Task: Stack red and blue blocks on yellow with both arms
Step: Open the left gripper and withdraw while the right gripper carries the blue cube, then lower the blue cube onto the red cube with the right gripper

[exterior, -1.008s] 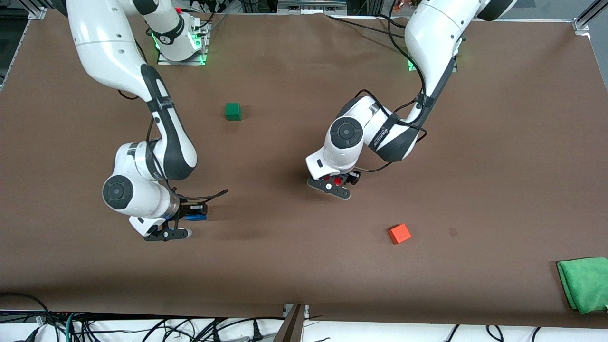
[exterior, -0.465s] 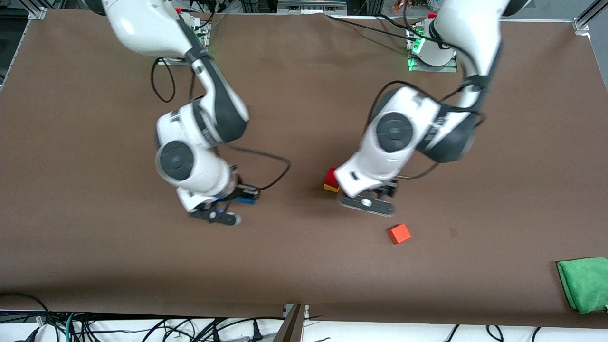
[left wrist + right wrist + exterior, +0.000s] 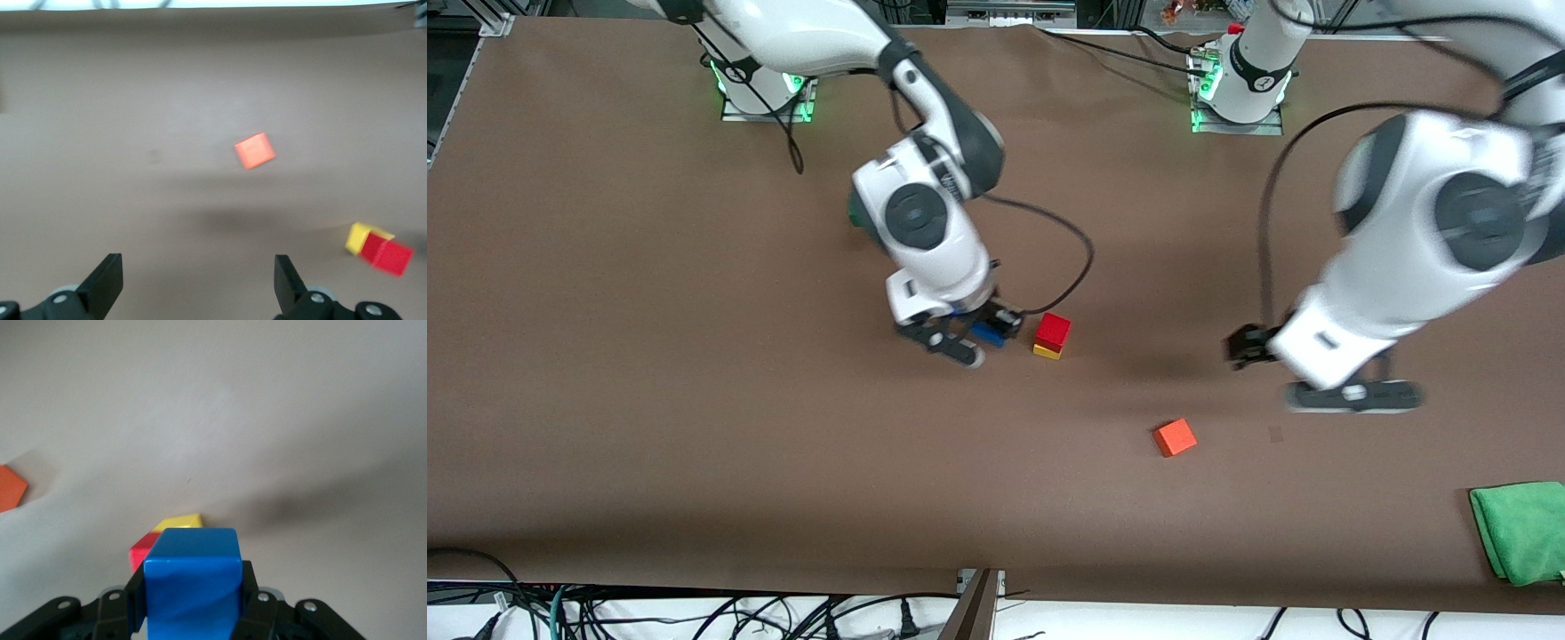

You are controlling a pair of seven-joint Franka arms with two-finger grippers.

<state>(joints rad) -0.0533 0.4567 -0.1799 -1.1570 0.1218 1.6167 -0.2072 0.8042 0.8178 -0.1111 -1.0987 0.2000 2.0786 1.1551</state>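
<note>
The red block (image 3: 1053,328) sits on the yellow cube (image 3: 1046,352) near the table's middle. My right gripper (image 3: 980,338) is shut on the blue block (image 3: 988,334) and holds it just beside the stack, toward the right arm's end. In the right wrist view the blue block (image 3: 193,580) fills the jaws, with the red block (image 3: 140,553) and the yellow cube (image 3: 179,521) just past it. My left gripper (image 3: 1352,395) is open and empty over bare table toward the left arm's end. The left wrist view (image 3: 197,287) shows the red block (image 3: 391,257) and the yellow cube (image 3: 359,237) off to one side.
An orange cube (image 3: 1175,437) lies nearer the front camera than the stack, between the stack and my left gripper. A green cloth (image 3: 1520,530) lies at the front corner by the left arm's end. The green cube (image 3: 855,213) is mostly hidden by the right arm.
The left gripper let go of the red block on the yellow cube and swung away toward its end. The right gripper carried the blue block across to beside the stack.
</note>
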